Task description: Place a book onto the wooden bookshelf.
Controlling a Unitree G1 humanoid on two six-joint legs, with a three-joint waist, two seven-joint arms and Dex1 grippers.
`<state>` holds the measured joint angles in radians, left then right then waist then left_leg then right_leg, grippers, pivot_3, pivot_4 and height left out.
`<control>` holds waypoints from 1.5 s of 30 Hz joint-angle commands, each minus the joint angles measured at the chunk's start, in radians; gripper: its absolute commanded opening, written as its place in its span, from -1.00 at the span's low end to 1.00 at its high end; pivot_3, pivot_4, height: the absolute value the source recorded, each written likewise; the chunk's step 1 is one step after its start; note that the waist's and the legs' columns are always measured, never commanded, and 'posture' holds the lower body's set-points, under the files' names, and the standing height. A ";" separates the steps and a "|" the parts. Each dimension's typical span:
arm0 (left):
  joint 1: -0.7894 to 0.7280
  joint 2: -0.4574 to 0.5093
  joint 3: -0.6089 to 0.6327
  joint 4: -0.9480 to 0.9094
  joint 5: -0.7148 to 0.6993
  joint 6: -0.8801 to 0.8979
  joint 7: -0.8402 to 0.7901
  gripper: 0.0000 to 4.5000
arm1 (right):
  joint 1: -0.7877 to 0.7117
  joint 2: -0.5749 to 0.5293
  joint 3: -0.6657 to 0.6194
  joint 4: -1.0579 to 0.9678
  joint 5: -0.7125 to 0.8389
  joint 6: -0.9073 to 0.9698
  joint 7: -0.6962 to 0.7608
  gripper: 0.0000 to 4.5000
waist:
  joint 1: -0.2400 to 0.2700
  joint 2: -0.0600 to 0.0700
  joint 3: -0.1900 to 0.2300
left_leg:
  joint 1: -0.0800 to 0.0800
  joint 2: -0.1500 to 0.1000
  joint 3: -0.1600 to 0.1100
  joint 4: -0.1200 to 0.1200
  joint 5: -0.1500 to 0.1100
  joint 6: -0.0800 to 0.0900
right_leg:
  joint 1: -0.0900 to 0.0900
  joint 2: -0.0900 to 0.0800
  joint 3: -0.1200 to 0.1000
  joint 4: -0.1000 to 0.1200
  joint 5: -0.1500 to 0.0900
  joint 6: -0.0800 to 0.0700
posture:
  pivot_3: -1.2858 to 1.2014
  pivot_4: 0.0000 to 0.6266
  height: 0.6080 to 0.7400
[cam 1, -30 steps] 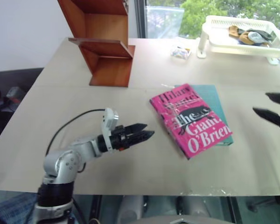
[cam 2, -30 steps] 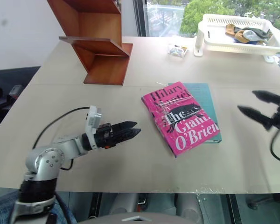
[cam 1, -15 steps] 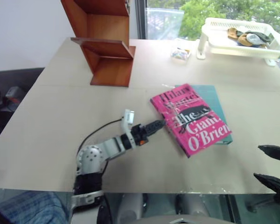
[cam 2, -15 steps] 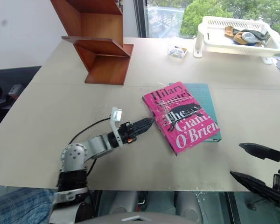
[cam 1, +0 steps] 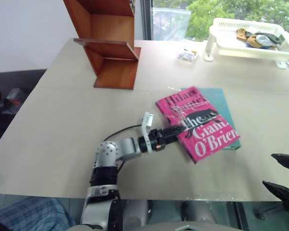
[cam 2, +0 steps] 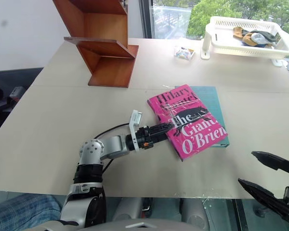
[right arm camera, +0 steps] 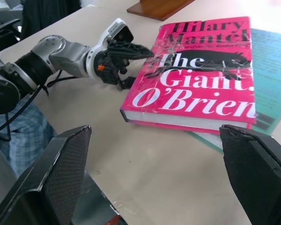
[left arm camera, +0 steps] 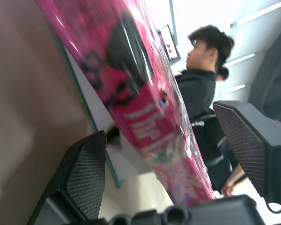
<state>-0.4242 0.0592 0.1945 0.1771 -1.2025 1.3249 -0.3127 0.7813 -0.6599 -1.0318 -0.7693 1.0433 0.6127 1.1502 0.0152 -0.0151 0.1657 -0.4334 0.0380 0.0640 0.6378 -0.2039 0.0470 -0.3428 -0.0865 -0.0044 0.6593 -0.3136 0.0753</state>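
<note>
The pink book (cam 1: 197,122), lettered "The Giant O'Brien", lies flat on the table's middle right, on top of a teal book (cam 1: 216,96). My left gripper (cam 1: 172,132) points level at its left edge, open, with one finger (right arm camera: 131,49) over the cover and the other down beside the edge. In the left wrist view the book's (left arm camera: 145,122) edge sits between the two fingers. My right gripper (cam 2: 269,180) hangs open past the table's near right corner, apart from the book. The wooden bookshelf (cam 1: 111,48) stands at the back left.
A white basket (cam 1: 250,38) holding small items stands at the back right, with a small packet (cam 1: 187,54) beside it. A person in dark clothes (left arm camera: 201,89) shows in the background of the left wrist view. The table's left half is bare.
My left gripper has moved right across the table and rolled, so its fingers now straddle the book's edge. The right gripper drew back to the near right corner, then held still.
</note>
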 commanded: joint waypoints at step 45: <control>0.013 0.075 0.094 -0.012 -0.076 0.001 0.022 -0.28 | -0.056 -0.069 0.066 0.054 -0.002 -0.069 -0.039 1.00 | 0.000 0.000 0.000 | -0.002 -0.001 -0.001 -0.002 0.000 0.000 | -0.001 -0.001 -0.002 -0.002 0.000 0.000 | 0.03 -0.52 1.00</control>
<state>-0.3969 0.1335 0.2560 0.1576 -1.2599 1.3423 -0.2983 0.7264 -0.7270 -0.9552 -0.7183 1.0348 0.5609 1.1075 0.0149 -0.0147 0.1653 -0.4353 0.0375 0.0631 0.6363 -0.2039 0.0471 -0.3438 -0.0879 -0.0060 0.6570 -0.3136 0.0751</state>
